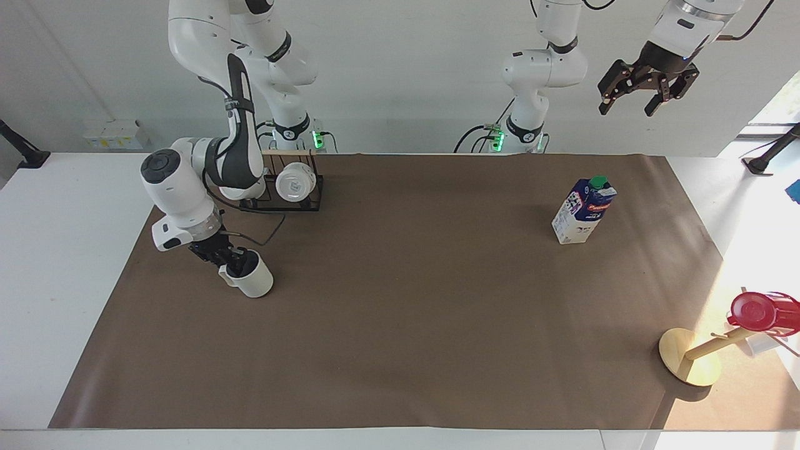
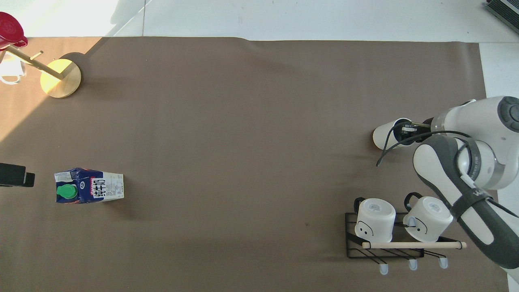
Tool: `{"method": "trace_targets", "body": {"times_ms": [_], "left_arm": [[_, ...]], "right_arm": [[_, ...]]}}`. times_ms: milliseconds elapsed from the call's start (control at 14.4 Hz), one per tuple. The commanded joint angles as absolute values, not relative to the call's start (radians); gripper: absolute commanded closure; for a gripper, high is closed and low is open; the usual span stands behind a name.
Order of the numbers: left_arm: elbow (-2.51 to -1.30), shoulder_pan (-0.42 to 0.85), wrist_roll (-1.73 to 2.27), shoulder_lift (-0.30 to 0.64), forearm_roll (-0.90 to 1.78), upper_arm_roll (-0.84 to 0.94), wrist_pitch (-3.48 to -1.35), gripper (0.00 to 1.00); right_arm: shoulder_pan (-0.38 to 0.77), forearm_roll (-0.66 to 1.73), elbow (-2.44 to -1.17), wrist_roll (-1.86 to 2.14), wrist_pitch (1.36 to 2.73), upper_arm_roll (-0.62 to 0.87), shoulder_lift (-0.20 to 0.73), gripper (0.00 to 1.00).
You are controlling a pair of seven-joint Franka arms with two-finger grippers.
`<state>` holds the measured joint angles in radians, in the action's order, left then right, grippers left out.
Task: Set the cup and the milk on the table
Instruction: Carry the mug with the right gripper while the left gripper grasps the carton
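Gripping the cup [image 1: 253, 282] rim, right hand [image 1: 232, 261]; left hand [image 1: 631, 100] spread, empty; milk [image 1: 583, 210] label unreadable.

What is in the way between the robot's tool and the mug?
Nothing visible. The right tool is already at the cup, gripping its rim, with one finger inside. The cup sits tilted on the table. The left tool waits high above the milk.

bright, even | sun glare at left arm's table [image 1: 400, 435] end | sharp
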<state>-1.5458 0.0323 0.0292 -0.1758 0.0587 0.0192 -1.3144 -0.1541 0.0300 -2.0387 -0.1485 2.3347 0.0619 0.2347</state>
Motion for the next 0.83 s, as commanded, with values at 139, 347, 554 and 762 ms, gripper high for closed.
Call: {"method": "trace_targets", "body": {"times_ms": [139,347,554,762], "left_arm": [[-1.63,-0.009,-0.041,-0.235,0.049,0.011,-1.345,0.0],[-1.777,-0.008,-0.048,-0.297,0.023,0.011,-1.446,0.0],[-1.945,-0.008,-0.057,-0.366,0.021,0.011,-1.566,0.0],[-2.055,-0.008,-0.061,-0.39,0.006,0.012,-1.652,0.0]], "right_arm": [[-0.156,0.043,-2.01,-0.173,2.329,0.08,0.218,1.0],[-0.091,0.041,-1.958,-0.193,2.28,0.095,0.186,1.0],[0.078,0.023,-1.918,-0.375,2.26,0.094,0.183,1.0],[0.22,0.018,-1.882,-0.668,2.272,0.094,0.19,1.0]]}}
